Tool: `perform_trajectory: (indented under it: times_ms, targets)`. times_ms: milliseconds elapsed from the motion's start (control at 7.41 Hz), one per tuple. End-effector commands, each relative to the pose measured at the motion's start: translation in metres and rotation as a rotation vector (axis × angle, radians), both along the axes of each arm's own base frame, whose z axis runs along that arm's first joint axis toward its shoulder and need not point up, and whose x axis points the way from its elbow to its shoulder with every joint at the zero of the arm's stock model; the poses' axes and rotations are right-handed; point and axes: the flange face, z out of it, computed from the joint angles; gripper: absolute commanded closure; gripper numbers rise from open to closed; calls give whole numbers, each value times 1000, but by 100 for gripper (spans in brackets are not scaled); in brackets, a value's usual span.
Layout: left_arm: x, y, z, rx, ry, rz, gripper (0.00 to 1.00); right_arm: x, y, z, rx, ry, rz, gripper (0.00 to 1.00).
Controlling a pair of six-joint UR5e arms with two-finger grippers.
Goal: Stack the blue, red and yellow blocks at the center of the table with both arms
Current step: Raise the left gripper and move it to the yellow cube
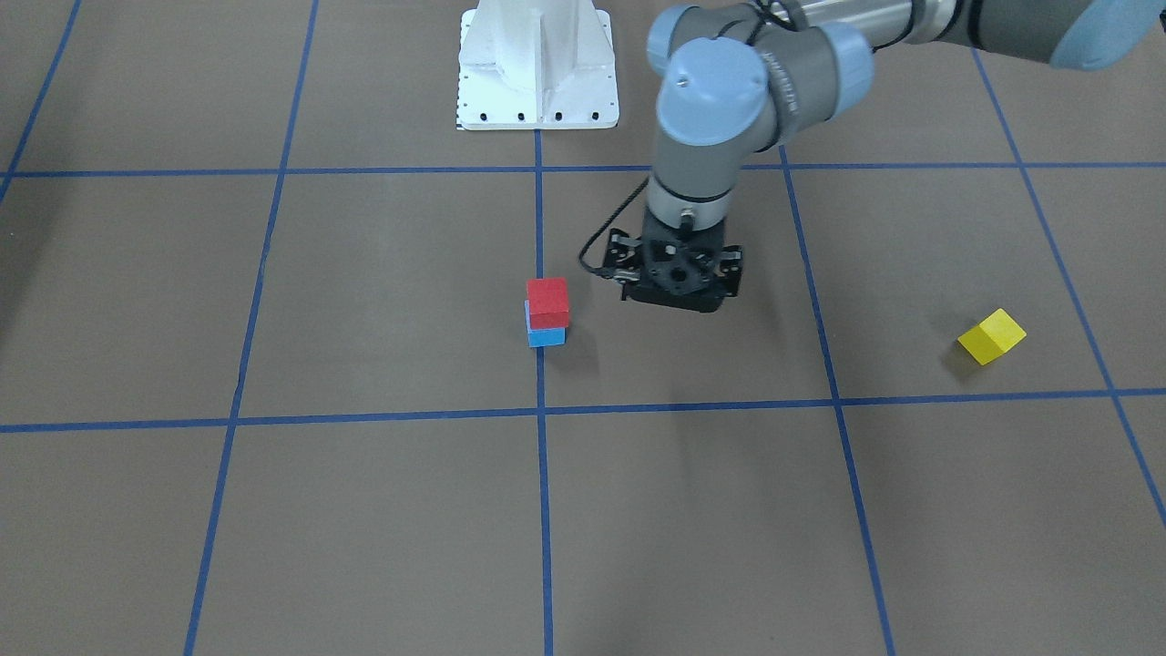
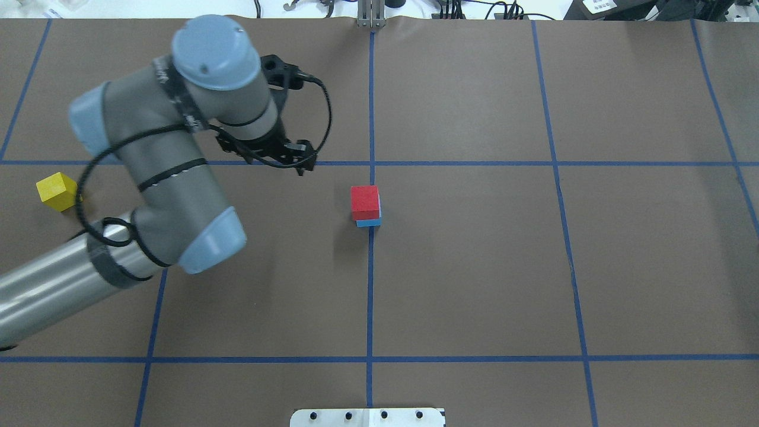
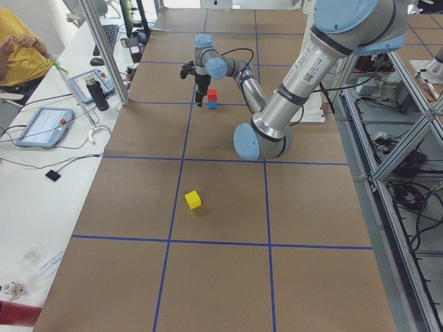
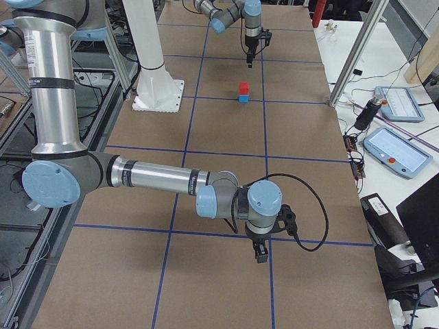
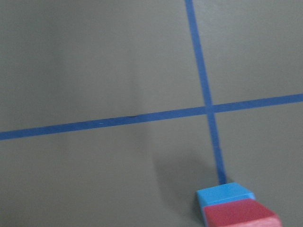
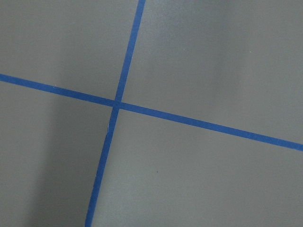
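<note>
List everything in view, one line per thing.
red block: one, red, on top of the blue block at the table's centre
blue block: one, blue, under the red block, on a tape line
yellow block: one, yellow, alone on the robot's left side of the table
table: one, brown with a blue tape grid
white base: one, white, middle of the robot's edge
tablets: two, grey-blue, on the operators' bench
operator: one, yellow shirt, at the bench
left gripper: one, black, above the table on the stack's left, apart from it; fingers open
right gripper: one, black, over the table's right end; whether the fingers are open can't be told
</note>
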Motion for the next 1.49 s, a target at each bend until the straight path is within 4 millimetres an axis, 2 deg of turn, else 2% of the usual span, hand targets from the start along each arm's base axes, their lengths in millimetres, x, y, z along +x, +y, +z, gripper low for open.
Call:
perform_trajectory:
  times_ms: [0,135,270,405,540,675,810,945,1350]
  targets:
    - [-127,-8,109,159,-95,156,0,0,1,0,-1,-2,0,1]
    - [-186,-16,168,254,-155,237,0,0,0,0,0,-2,0,1]
    - [-233,-12,216,319,-153,311,0,0,1,0,-1,-2,0,1]
    - [-257,2,261,352,-141,383,0,0,1,0,-1,-2,0,1]
    - [-265,9,300,412,-142,414,0,0,1,0,-1,-2,0,1]
    - [-265,13,347,465,-128,413,0,0,1,0,0,-2,0,1]
    - [-262,10,382,517,-112,399,0,0,1,0,0,-2,0,1]
    - [-259,9,394,515,-110,400,0,0,1,0,0,-2,0,1]
    - [-251,8,384,460,-83,332,0,0,1,1,0,0,-1,1]
